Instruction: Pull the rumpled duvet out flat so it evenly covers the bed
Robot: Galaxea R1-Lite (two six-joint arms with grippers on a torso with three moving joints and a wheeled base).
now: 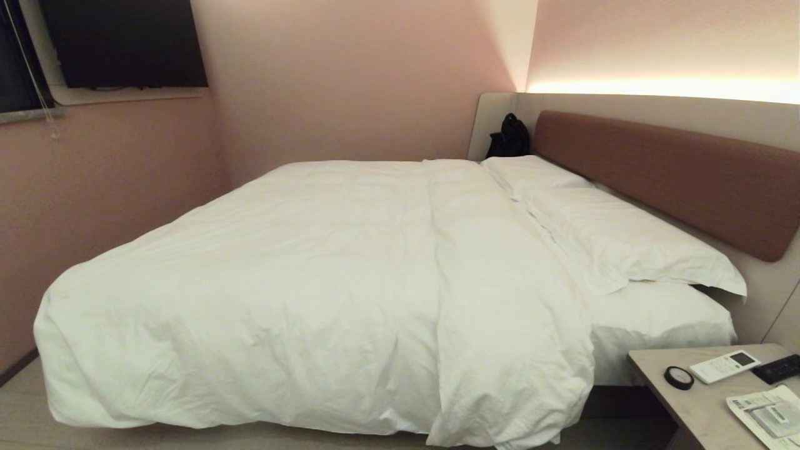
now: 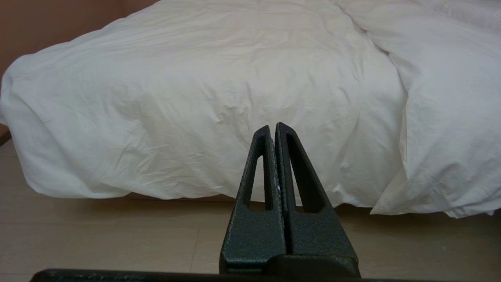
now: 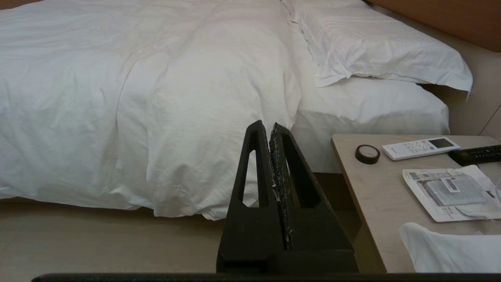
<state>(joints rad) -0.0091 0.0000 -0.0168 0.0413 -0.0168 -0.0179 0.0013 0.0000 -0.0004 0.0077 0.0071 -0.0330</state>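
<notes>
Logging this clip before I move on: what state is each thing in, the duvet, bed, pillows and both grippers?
duvet: spread over the bed, lightly wrinkled, one long fold, hanging over the near side.
bed: sheet bare by the pillows.
pillows: flat, against the headboard.
left gripper: shut, holding nothing, short of the duvet.
right gripper: shut, holding nothing.

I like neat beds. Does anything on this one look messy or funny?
Yes. The duvet has a doubled-over strip beside the pillows, so it lies uneven and leaves bare sheet at that end.
</notes>
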